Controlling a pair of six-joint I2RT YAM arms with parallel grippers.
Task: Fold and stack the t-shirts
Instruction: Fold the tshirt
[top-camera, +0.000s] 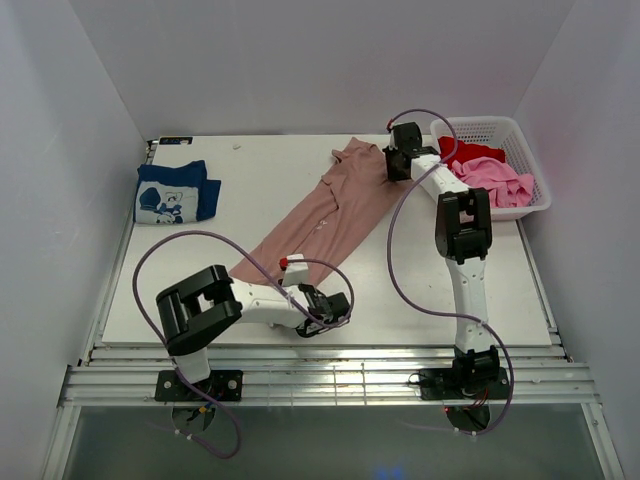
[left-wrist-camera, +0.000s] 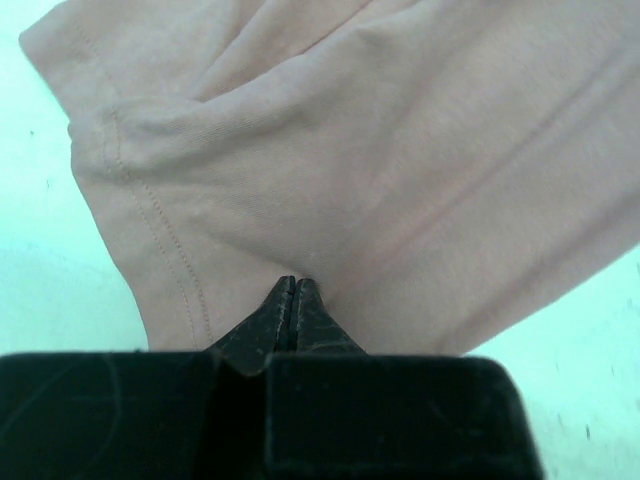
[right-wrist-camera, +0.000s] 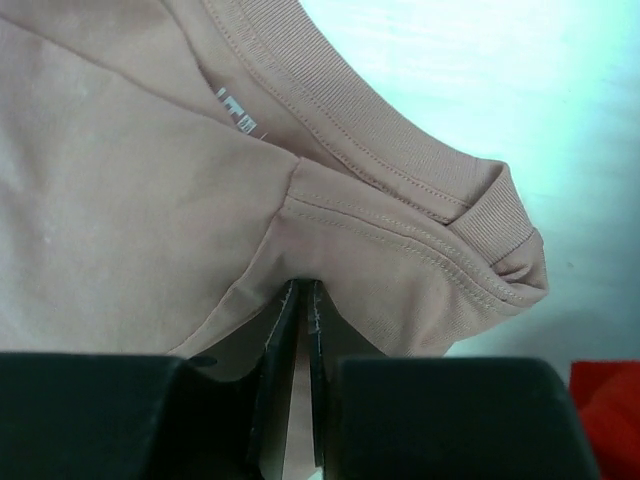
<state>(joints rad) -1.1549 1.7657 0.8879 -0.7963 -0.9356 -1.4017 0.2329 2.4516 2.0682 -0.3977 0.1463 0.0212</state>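
Left jaws pressed flat together, tips biting the near end of the pink-tan t-shirt (top-camera: 325, 215). The creases in the cloth run straight to the pinch, so I'd call that a grip. Right jaws all but together too, a sliver of the same cloth showing between them, just below the ribbed collar (right-wrist-camera: 400, 140) at the shoulder.

So that's one tee held at both ends: neck end at the far side beside the basket (top-camera: 532, 200), the other end close to the arms' bases. It lies in a long, rumpled diagonal strip across the worktop (top-camera: 250, 165). Holding opposite ends makes sense. My guess is they mean to draw it taut and spread it flat before any fold goes in.

Over in the far left corner sits the navy t-shirt (top-camera: 175, 192), folded, white print up. That looks like the start of the stack, set well apart from the working area. The red t-shirt (top-camera: 468, 152) and the bright pink t-shirt (top-camera: 495, 180) lie bunched in the basket, handy for the right arm.

I'd say the job is about a quarter through: one folded, one in hand, two to come. Watch those grips, though. Both pinch close to an edge, and a hard tug could slip the thin cloth free.
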